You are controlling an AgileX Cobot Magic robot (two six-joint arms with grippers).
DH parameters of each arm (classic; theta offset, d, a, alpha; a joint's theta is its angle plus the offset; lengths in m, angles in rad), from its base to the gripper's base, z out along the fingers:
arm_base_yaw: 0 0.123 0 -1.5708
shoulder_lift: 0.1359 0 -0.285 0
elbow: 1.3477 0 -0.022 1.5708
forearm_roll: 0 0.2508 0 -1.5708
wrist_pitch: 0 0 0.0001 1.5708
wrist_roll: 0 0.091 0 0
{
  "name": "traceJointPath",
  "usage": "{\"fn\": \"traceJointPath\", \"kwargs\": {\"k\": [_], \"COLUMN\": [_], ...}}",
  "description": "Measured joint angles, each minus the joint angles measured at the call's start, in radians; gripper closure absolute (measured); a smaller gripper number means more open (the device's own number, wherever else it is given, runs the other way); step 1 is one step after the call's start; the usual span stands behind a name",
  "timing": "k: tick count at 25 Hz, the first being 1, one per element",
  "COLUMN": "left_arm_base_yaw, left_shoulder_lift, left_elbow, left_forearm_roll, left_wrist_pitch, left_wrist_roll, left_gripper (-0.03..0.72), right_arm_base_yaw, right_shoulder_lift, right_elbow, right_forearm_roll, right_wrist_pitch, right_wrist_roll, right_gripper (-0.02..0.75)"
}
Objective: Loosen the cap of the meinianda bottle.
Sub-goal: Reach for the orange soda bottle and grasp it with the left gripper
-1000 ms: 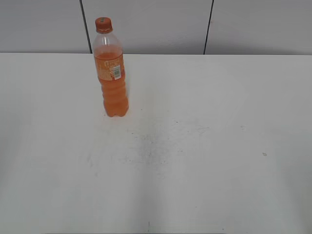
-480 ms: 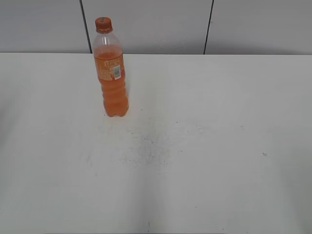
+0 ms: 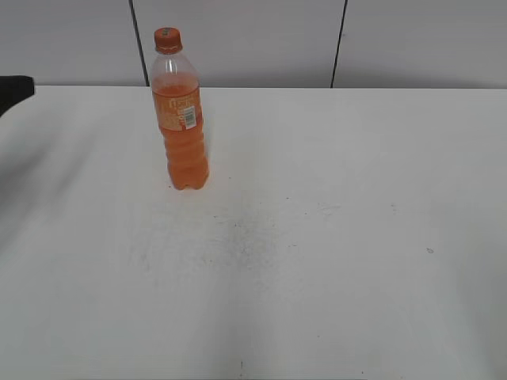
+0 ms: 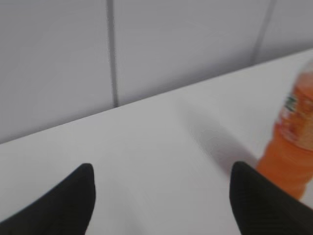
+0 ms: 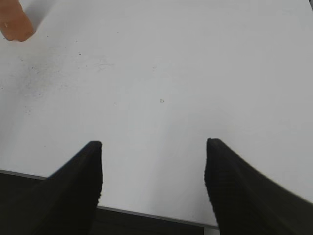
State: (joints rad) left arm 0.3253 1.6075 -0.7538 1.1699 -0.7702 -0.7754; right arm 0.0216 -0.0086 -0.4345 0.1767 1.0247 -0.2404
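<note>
The meinianda bottle (image 3: 181, 119) stands upright at the back left of the white table (image 3: 333, 237), with orange drink inside and its small orange cap (image 3: 167, 39) on top. In the left wrist view its lower body (image 4: 293, 137) shows at the right edge, blurred. In the right wrist view only its base (image 5: 14, 22) shows at the top left. My left gripper (image 4: 161, 171) is open and empty, well to the left of the bottle; a black part of it (image 3: 14, 91) shows at the left edge of the exterior view. My right gripper (image 5: 154, 144) is open and empty over the table's front edge.
A grey panelled wall (image 3: 253, 39) with dark seams runs behind the table's far edge. Faint dark specks (image 3: 238, 237) mark the table's middle. The table's front edge (image 5: 146, 213) shows below the right gripper.
The left arm has come into the exterior view at the left edge, casting a shadow on the table. The bottle has not moved.
</note>
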Motion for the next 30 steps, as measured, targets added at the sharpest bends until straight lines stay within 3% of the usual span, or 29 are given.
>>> {"fn": "traceJointPath", "kwargs": {"k": [3, 8, 11, 20, 30], "left_arm_base_yaw": [-0.001, -0.009, -0.047, -0.244, -0.35], "left_shoulder_lift": [0.128, 0.327, 0.408, 0.546, 0.631], "left_elbow": [-0.118, -0.298, -0.362, -0.479, -0.586], "left_forearm_roll": [0.191, 0.347, 0.367, 0.394, 0.386], "left_wrist_pitch": [-0.168, -0.367, -0.391, -0.365, -0.34], "left_wrist_roll": [-0.066, -0.117, -0.128, -0.131, -0.131], "left_gripper": [0.169, 0.169, 0.169, 0.169, 0.16], "right_arm_base_yaw": [0.0, 0.0, 0.0, 0.0, 0.0], "right_shoulder_lift": [0.0, 0.0, 0.0, 0.0, 0.0], "right_elbow": [0.0, 0.0, 0.0, 0.0, 0.0], "right_forearm_roll": [0.0, 0.0, 0.0, 0.0, 0.0], "right_wrist_pitch": [0.0, 0.0, 0.0, 0.0, 0.0], "right_wrist_roll": [0.0, 0.0, 0.0, 0.001, 0.001], "right_gripper": [0.246, 0.246, 0.246, 0.246, 0.246]}}
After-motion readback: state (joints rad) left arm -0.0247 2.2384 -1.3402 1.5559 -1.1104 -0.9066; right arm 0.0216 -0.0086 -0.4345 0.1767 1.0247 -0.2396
